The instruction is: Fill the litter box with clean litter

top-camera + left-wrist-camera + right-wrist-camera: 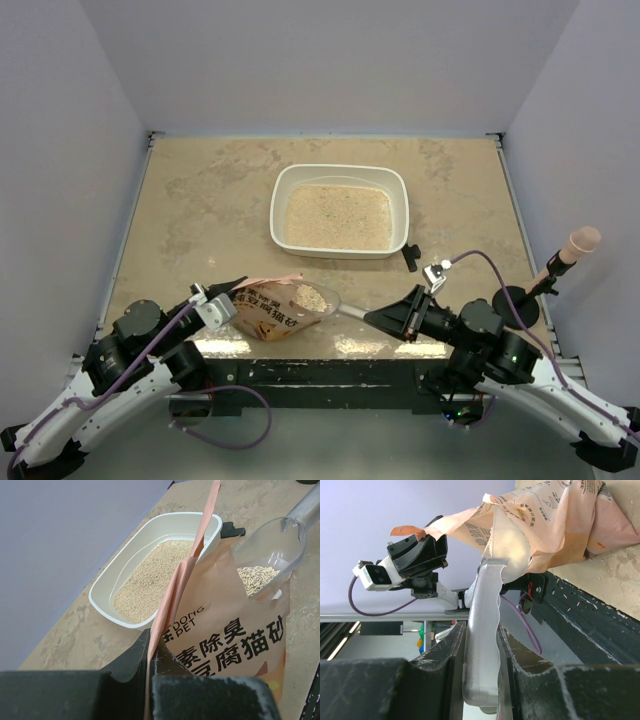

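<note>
At mid-table, well beyond the bag, sits the litter box point(277, 212), our target for this load. We judge that the scoop point(316, 298), partly filled at the mouth of the bag point(262, 318), should rise level and tip only once past the near rim. The right gripper point(378, 318) clamps its handle; the left gripper point(232, 290) pinches the bag's top edge, steadying it. The clean litter point(338, 217) lies pale, fine and fairly even — covering the white tray's floor, below the rim.

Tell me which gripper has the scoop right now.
The right gripper: its jaws clamp the clear scoop by the handle. The left gripper pinches the top edge of the orange-pink litter bag instead.
</note>
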### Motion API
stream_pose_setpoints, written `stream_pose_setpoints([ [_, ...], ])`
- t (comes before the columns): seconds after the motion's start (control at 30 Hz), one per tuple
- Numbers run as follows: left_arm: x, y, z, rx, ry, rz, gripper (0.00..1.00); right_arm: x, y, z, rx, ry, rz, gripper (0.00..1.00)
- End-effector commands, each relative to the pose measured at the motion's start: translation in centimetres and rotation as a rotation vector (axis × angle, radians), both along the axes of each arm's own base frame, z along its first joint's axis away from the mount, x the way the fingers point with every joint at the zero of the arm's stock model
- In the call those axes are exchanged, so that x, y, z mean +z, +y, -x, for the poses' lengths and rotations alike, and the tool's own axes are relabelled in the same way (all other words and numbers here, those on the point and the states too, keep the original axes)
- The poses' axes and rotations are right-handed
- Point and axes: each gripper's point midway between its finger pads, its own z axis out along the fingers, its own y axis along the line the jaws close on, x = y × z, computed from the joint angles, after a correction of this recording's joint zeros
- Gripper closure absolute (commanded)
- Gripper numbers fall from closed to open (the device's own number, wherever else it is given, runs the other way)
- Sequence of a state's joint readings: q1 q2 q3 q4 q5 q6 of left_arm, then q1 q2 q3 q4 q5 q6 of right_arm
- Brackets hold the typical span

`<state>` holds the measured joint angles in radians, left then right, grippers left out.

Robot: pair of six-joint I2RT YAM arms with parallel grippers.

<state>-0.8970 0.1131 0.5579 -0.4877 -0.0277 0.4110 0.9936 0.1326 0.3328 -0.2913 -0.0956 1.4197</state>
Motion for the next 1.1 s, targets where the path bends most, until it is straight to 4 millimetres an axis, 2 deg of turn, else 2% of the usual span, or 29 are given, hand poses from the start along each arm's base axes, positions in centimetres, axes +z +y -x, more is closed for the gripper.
stream_pose_setpoints([
  [0.0,3.2,0.1,-0.4,0.025,-0.072,0.108,1.00,3.9,-1.0,0.5,-0.013,-0.028,-0.101,1.00],
  [0.37,3.2,0.3,-0.6,0.039,-0.072,0.112,1.00,6.6,-1.9,0.7,-0.028,-0.060,-0.126,1.00],
  [0.6,3.3,0.4,-0.6,0.042,-0.075,0.113,1.00,9.0,-3.1,0.7,-0.065,-0.099,-0.155,1.00],
  [0.63,3.3,0.4,-0.6,0.041,-0.075,0.113,1.00,8.9,-3.2,0.6,-0.072,-0.095,-0.142,1.00],
  [0.77,3.4,0.4,-0.6,0.042,-0.078,0.117,1.00,9.9,-4.4,-0.1,-0.141,-0.101,-0.140,1.00],
  [0.9,3.3,0.4,-0.5,0.038,-0.078,0.117,1.00,10.9,-5.8,-1.7,-0.259,-0.110,-0.138,1.00],
  [1.07,3.4,0.4,-0.4,0.035,-0.083,0.118,1.00,11.3,-5.6,-3.8,-0.349,-0.106,-0.117,1.00],
])
